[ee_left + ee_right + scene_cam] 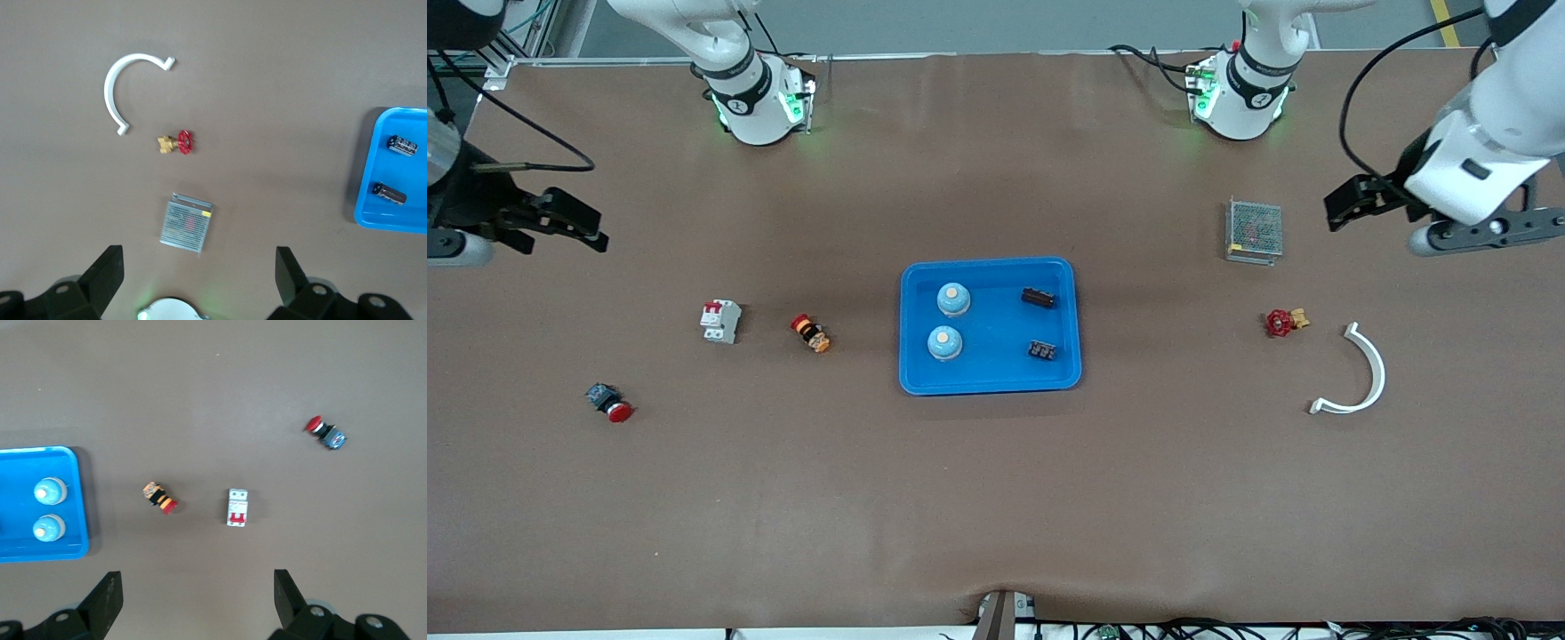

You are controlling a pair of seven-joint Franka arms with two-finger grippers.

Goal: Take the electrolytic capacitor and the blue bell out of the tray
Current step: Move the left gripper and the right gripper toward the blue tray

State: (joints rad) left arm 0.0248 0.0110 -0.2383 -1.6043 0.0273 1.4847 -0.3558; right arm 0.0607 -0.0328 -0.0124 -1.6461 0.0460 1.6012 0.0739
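A blue tray (pixel 990 387) sits mid-desk and serves as the landmark here. Inside it lie two bells (pixel 953 300) with pale blue domes — one nearer the front camera than the other, both on the side toward the right arm's end. Two dark capacitors (pixel 1038 298) lie in the tray's other half, toward the left arm's end, again one nearer the camera than the other.

Toward the right arm's end from the tray rest a small black-and-orange part (pixel 811 333), then a white circuit breaker (pixel 720 321), and farther out, nearer the camera, a red push button (pixel 609 403).

Toward the left arm's end from the tray lie a red-handled brass valve (pixel 1284 322), a white curved clip (pixel 1359 377) farther out, and a metal mesh box (pixel 1254 230) closer to the robot bases.

The left gripper (pixel 1347 206) hangs over the desk well out from the tray, past the mesh box, jaws wide apart and empty. The right gripper (pixel 560 222) hangs over the desk's other end — also wide apart, holding nothing.
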